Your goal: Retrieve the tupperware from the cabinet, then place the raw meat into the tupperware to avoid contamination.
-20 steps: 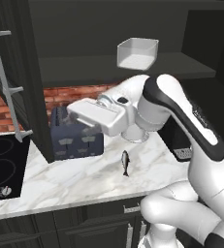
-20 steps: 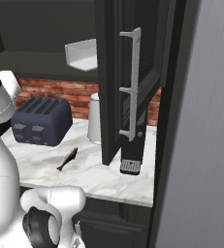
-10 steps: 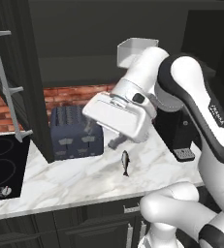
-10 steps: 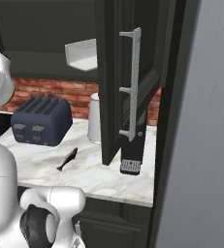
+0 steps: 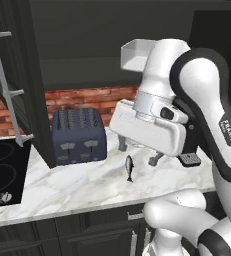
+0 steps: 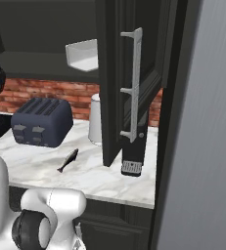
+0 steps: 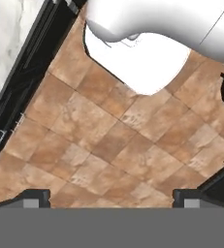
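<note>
Jaws standing wide apart, gripping nothing, pointing down at the tiled floor.
Tupperware is sitting on the open cabinet shelf; raw meat is lying on the marble table near the toaster.

Kitchen, toaster, hob, marble counter

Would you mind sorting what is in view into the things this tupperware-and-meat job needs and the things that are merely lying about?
Belong to the job:
- tupperware, on the cabinet shelf
- cabinet, door open
- raw meat, a small fish on the counter
- gripper, open and empty

Just lying about:
- toaster
- paper-towel roll
- cooktop
</note>
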Robot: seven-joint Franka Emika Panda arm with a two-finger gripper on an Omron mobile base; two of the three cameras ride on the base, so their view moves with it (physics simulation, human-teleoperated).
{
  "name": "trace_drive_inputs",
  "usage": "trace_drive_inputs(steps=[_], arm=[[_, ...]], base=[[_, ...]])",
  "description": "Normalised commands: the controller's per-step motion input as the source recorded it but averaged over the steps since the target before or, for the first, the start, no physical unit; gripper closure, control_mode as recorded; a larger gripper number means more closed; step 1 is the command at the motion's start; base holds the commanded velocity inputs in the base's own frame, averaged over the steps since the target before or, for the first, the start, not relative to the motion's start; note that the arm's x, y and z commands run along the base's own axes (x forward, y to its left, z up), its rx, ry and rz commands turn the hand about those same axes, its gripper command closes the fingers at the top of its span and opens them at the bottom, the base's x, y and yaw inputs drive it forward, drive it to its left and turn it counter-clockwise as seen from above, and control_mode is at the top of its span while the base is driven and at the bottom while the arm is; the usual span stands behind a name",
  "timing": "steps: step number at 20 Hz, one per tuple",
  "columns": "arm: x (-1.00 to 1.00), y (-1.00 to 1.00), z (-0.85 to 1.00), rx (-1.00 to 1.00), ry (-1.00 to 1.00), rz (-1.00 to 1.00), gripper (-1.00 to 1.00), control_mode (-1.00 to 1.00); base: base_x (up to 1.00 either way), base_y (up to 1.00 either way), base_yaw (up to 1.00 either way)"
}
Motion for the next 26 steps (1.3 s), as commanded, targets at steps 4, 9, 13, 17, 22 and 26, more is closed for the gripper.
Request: trace_drive_inputs(steps=[4,9,13,17,22,26], arm=[[0.04,-0.91,-0.17,-0.03,-0.03,0.03,-1.0,-1.0],[0.04,-0.66,0.14,-0.01,-0.14,0.03,-1.0,-1.0],[0.08,-0.37,0.41,-0.06,-0.19,0.06,-1.0,-1.0],[0.01,-0.26,0.3,-0.13,-0.26,-0.05,-1.0,-1.0],[0.23,-0.22,0.16,-0.14,-0.32,-0.04,-1.0,-1.0],[0.36,-0.49,0.13,-0.08,-0.19,-0.04,-1.0,-1.0]], base=[[0.0,0.0,0.0],[0.0,0.0,0.0],[0.0,0.0,0.0],[0.0,0.0,0.0],[0.0,0.0,0.0],[0.0,0.0,0.0]])
